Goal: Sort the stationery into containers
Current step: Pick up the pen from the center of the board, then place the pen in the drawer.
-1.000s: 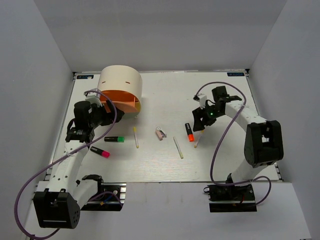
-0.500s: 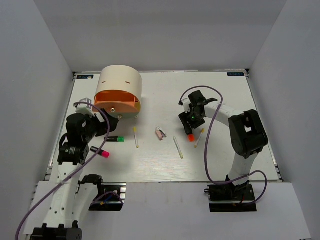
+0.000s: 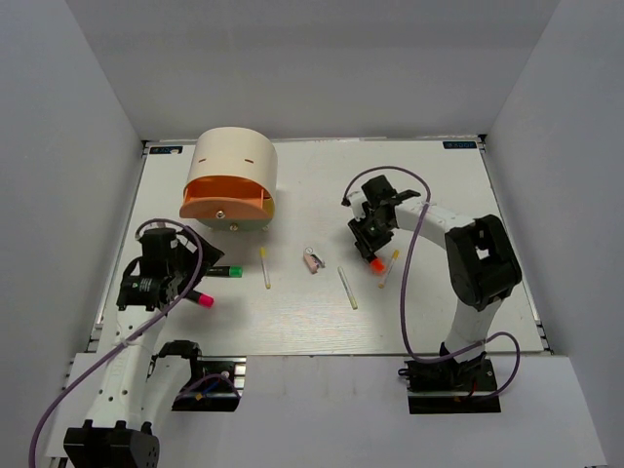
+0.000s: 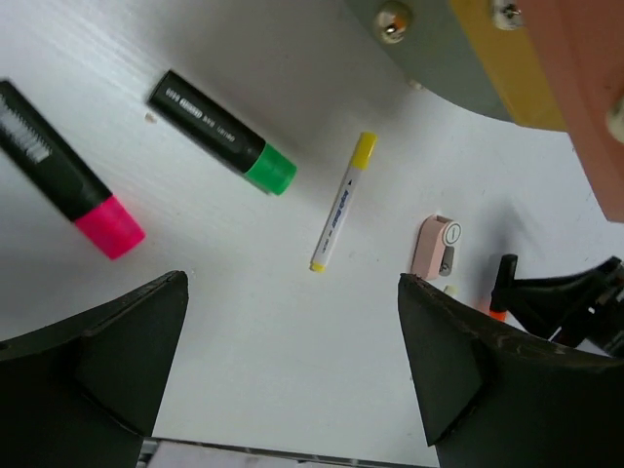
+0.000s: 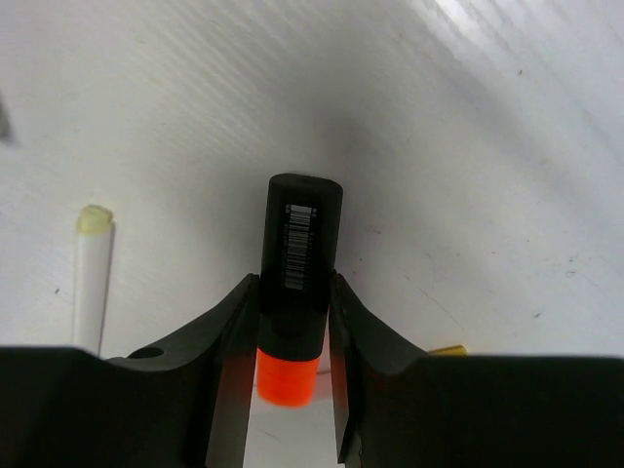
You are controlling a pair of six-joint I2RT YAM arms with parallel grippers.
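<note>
My right gripper (image 5: 290, 341) is shut on the orange highlighter (image 5: 297, 253), its jaws pressed against both sides of the black barrel just above the orange end, low at the table. In the top view that gripper (image 3: 371, 249) is right of centre. My left gripper (image 4: 292, 361) hangs open and holds nothing, above the table near the pink highlighter (image 4: 68, 185) and green highlighter (image 4: 219, 132). A yellow-tipped stick (image 4: 341, 203) and a small pinkish item with metal parts lie beyond them. The cream organiser (image 3: 234, 161) stands at the back left with its orange drawer (image 3: 222, 200) swung out.
Another pale stick (image 3: 348, 288) lies near the middle of the table, and a third stick (image 3: 387, 268) lies just right of the right gripper. A pale stick (image 5: 91, 278) also lies left of the right fingers. White walls enclose the table on three sides.
My right gripper moved left and down over the orange highlighter and shut on it. My left arm drew back toward the near left, away from the orange drawer, still open.
</note>
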